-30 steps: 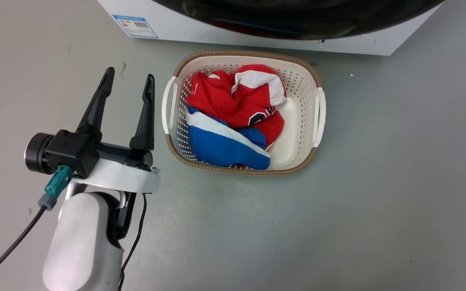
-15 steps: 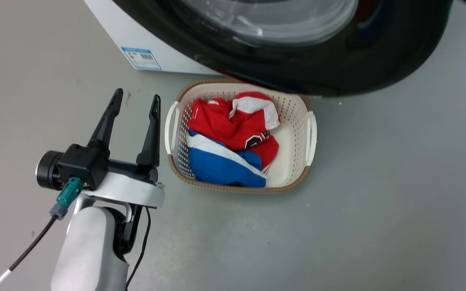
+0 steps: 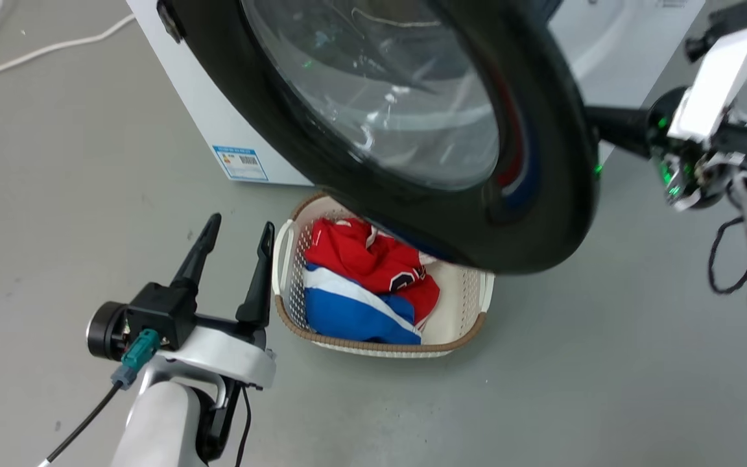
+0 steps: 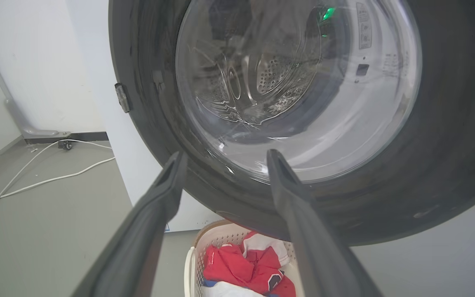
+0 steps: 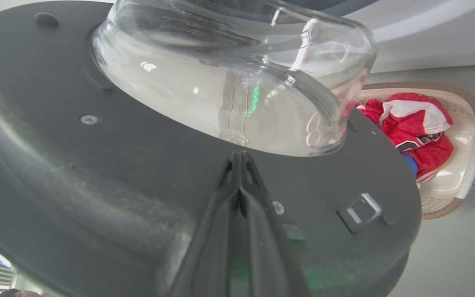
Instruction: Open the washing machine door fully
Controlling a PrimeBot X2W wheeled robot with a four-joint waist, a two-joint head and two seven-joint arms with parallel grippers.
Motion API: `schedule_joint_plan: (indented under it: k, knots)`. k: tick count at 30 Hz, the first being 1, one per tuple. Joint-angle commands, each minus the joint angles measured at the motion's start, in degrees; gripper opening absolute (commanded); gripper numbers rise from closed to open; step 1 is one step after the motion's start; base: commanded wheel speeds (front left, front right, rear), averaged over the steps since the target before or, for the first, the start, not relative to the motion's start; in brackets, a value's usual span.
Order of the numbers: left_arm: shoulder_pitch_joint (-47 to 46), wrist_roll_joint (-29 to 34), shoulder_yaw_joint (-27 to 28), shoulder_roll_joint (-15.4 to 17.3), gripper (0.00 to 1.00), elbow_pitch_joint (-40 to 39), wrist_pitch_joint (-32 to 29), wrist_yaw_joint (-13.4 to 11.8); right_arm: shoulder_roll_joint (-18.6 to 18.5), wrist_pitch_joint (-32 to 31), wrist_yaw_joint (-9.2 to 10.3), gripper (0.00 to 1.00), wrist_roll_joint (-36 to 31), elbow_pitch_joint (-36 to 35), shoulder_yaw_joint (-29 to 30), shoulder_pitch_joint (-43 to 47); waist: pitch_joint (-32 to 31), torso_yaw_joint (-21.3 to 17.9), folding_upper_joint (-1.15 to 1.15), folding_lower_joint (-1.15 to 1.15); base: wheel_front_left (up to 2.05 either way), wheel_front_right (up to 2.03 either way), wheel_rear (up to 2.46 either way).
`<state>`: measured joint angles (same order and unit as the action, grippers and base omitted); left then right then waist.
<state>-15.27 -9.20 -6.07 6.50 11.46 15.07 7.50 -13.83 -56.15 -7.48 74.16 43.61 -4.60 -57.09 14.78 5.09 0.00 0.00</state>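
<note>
The washing machine door [image 3: 542,214] stands partly swung out from the white washing machine [image 3: 198,110], its glossy black rim around a clear glass bowl [image 3: 380,97]. My right gripper [image 5: 241,156] is shut, its fingertips together against the door's dark inner face [image 5: 97,173] just below the glass bowl [image 5: 229,82]. In the head view its dark fingers [image 3: 613,123] reach in behind the door's right edge. My left gripper [image 3: 240,224] hangs open and empty at the lower left, apart from the door. In the left wrist view, the left gripper [image 4: 225,156] faces the door's outer side [image 4: 447,123].
A cream laundry basket [image 3: 477,311] with red, white and blue clothes [image 3: 360,285] sits on the grey floor, partly under the door's lower edge and just right of my left fingers. White cables [image 3: 43,48] lie on the floor left of the machine.
The head camera has tilted up. The door has swung outward over the basket, and my right arm has come into view behind its right edge. The left gripper stays open.
</note>
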Motion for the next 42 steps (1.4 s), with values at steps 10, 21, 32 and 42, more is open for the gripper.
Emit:
schedule_joint_plan:
  k: [10,21,32,42]
  knots:
    - [3.2,-0.4,-2.2,0.0,1.0,1.8,0.1,0.0,5.8,-2.9,-0.03,0.0,-0.8,-6.2,-0.2,10.2,-5.8,1.3,0.0,0.0,0.0,0.0,0.0]
    - [4.1,-0.7,-3.3,0.2,1.0,2.6,0.1,0.0,8.9,-3.0,-0.02,0.0,-3.1,-14.6,0.5,18.4,-7.9,1.6,0.0,0.0,0.0,0.0,0.0]
    - [4.6,-1.1,-3.6,0.5,1.0,3.4,0.1,0.0,10.0,6.8,-0.02,0.0,-2.2,-21.2,7.0,25.3,-10.8,0.3,0.0,0.0,0.0,0.0,0.0]
    - [6.7,-1.5,-2.9,1.0,1.0,4.3,0.1,0.0,10.4,17.5,-0.02,0.0,1.9,-30.5,16.0,40.8,-14.6,-1.5,0.0,0.0,0.0,0.0,0.0]
